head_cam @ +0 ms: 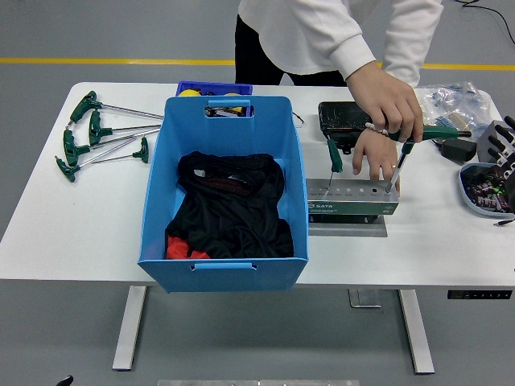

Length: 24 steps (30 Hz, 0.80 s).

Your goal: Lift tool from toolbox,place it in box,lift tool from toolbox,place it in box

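Grey floor with a yellow line running behind the white counter [80, 233], and from my feed a big blue box [224, 193] sits in the middle with dark clothing [233, 205] and a bit of red bunched inside. Just right of it is the grey toolbox rack [352, 199], with one green-handled T-wrench [333, 165] standing upright in a slot near its left end. A person in a white top is leaning over from the far side – one hand [393, 100] has a second green-handled T-wrench [405, 153] by the handle, shaft tilted with its tip down at the right end of the rack, while the person's other hand [375, 157] rests on the rack's top edge behind it. A black case [348, 119] sits behind the rack. My right hand [500, 149] is barely in frame at the right edge, near a small tray of bits [481, 191] – honestly can't tell whether the fingers are curled or not. Five more green T-handle wrenches [100, 137] are laid out on the left side of the counter, some of their tips close to the box, and a small dark-blue bin [213, 87] is tucked just behind the box.
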### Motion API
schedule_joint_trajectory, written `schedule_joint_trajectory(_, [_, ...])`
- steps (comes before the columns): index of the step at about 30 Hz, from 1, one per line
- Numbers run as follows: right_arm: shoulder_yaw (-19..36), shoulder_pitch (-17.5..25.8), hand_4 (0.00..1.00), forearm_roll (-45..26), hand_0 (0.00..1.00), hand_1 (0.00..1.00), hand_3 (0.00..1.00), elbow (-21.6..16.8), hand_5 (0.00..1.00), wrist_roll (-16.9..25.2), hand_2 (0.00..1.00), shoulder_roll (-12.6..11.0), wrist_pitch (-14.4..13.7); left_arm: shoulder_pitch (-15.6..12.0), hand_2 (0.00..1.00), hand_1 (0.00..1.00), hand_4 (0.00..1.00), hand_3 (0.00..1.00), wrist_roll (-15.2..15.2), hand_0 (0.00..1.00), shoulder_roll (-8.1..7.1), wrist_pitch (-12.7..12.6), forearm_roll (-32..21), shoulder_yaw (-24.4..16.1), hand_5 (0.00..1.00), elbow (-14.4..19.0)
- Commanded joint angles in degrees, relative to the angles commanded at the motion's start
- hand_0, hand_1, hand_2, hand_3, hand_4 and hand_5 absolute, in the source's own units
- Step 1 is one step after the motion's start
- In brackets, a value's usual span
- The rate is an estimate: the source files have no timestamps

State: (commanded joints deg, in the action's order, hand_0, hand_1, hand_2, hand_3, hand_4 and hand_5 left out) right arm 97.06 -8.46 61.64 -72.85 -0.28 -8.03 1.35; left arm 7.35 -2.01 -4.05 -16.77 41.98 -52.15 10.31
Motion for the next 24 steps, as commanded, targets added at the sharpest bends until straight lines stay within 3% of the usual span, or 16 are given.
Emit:
schedule_joint_trajectory(9, [-0.4,-0.1,0.998,0.5,0.965,0.898,0.917,-1.1,0.998,0.7,0.913,-0.3,-1.0,-0.2,0.746,0.718,0.627,0.641,0.0,0.716,-0.11,0.0,0.2,-0.1,0.541,0.0])
schedule_joint_trajectory(11, [-0.5,-0.2,0.998,3.5,0.965,0.898,0.917,-1.3,0.998,2.2,0.913,-0.4,-3.4,-0.2,0.746,0.718,0.627,0.641,0.1,0.716,-0.12,0.0,0.1,0.0,0.541,0.0])
schedule_joint_trajectory(16, [-1.2,-0.9,0.998,15.2,0.945,0.881,0.909,-2.8,0.998,5.1,0.901,-1.6,-13.3,-0.1,0.746,0.717,0.627,0.641,0.1,0.716,-0.11,0.0,0.0,0.1,0.542,0.0])
schedule_joint_trajectory(17, [-1.6,-1.1,0.998,17.8,0.957,0.891,0.916,-3.2,0.954,5.4,0.91,-2.0,-14.6,0.0,0.747,0.718,0.627,0.64,0.1,0.716,-0.11,0.0,-0.1,0.2,0.541,0.0])
schedule_joint_trajectory(23, [-4.9,-2.8,0.998,31.9,0.957,0.891,0.916,-6.3,0.954,5.8,0.91,-6.0,-17.3,0.1,0.747,0.718,0.627,0.64,0.1,0.716,-0.1,0.1,-0.1,0.2,0.541,0.0])
schedule_joint_trajectory(24, [-6.5,-3.3,0.998,34.9,0.998,0.948,0.951,-7.2,0.778,6.2,0.963,-7.5,-17.4,0.1,0.747,0.717,0.626,0.64,0.1,0.716,-0.12,0.1,-0.1,0.1,0.539,0.0])
